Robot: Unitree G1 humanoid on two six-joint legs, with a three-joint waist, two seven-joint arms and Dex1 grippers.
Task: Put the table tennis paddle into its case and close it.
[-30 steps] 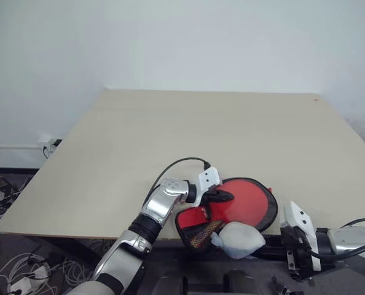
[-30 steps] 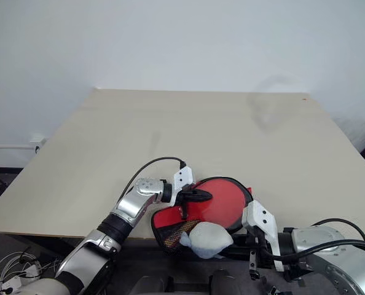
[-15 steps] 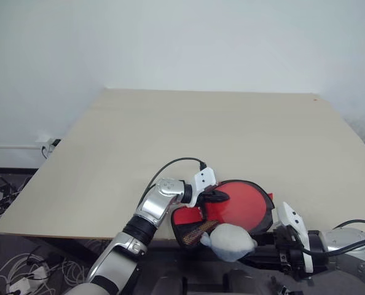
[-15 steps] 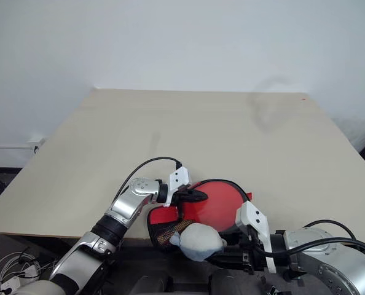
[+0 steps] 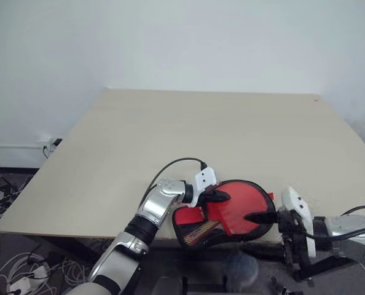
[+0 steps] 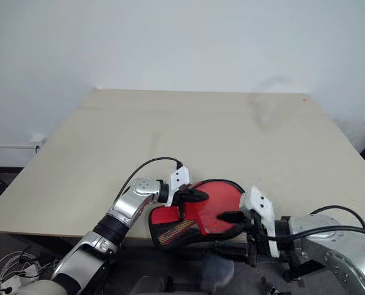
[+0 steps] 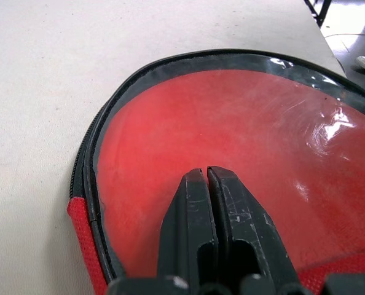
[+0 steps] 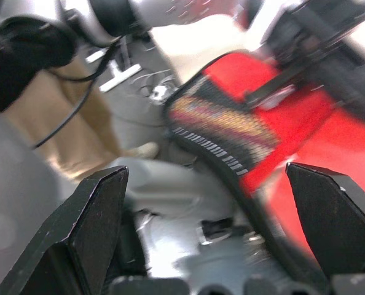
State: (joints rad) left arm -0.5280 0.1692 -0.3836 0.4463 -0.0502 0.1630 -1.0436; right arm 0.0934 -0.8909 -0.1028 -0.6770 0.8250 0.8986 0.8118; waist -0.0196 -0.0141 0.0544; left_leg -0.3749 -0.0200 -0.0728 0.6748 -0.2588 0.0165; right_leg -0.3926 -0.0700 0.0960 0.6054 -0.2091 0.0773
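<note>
I have the left gripper (image 7: 206, 184) closed, its 2 fingers pressing on the case (image 5: 228, 212) to pin it at the table's (image 5: 201, 132) near edge. The right gripper (image 8: 210, 203) is wide open, holding nothing. I can make out the paddle.

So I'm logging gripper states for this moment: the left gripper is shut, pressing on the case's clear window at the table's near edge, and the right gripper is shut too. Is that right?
Not quite. The right gripper is open: the right wrist view shows its two black fingers spread wide apart. The rest holds: the left gripper is shut, its tips on the clear window of the case at the near edge of the table.
</note>
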